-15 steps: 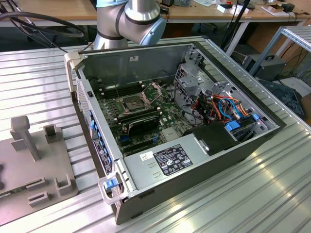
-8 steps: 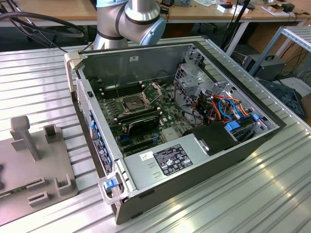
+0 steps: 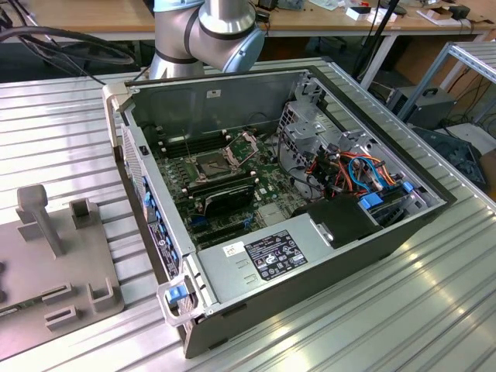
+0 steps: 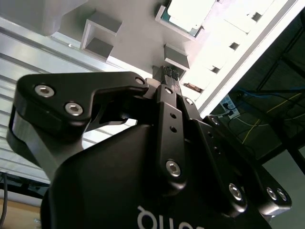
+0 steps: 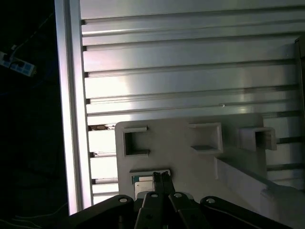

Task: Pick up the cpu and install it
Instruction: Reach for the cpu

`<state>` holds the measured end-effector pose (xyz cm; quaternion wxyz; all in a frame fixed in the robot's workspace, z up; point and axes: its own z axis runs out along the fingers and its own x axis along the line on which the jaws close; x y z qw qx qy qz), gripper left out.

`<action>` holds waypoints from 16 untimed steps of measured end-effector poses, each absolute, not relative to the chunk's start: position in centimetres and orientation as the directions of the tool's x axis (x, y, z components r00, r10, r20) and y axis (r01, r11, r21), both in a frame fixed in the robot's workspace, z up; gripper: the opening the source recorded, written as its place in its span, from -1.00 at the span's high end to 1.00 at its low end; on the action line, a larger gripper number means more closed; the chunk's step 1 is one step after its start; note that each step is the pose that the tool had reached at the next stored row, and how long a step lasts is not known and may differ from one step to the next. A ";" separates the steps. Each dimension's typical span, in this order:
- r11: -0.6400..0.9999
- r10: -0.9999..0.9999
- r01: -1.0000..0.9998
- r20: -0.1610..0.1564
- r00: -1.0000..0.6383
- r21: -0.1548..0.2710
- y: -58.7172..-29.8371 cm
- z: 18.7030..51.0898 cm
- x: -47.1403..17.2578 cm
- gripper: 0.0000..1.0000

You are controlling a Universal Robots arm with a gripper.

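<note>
Black two-finger gripper [image 4: 170, 72]: fingers pressed together, holding nothing. Square silver-lidded cpu [image 4: 186, 12] lies pocketed in the grey moulded fixture plate [image 4: 133, 43], just beyond the fingertips. A clean pick likely needs the fingers spread, centred and square to the chip's edges.

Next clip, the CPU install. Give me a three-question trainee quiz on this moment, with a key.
1. True or false: the gripper is shut on the cpu.
2. Where does the cpu lie? A) inside the computer case B) on the grey fixture plate C) on the floor
3. Fill in: in the exterior view, the computer case lies with its upward side ____.
Key: 1 false; 2 B; 3 open.
</note>
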<state>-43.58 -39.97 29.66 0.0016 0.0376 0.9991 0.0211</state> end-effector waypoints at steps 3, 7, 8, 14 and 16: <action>0.996 0.075 0.075 -0.001 -0.997 0.042 -40.0 29.3 -43.6 0.79; 0.996 0.075 0.075 -0.002 -0.997 0.042 -40.0 28.9 -43.6 0.79; 0.996 0.075 0.075 -0.001 -0.997 0.042 -40.0 28.8 -43.6 0.79; 0.996 0.075 0.075 -0.001 -0.997 0.042 -40.0 28.6 -43.6 0.79; 0.996 0.075 0.075 -0.002 -0.997 0.043 -40.0 28.6 -43.6 0.79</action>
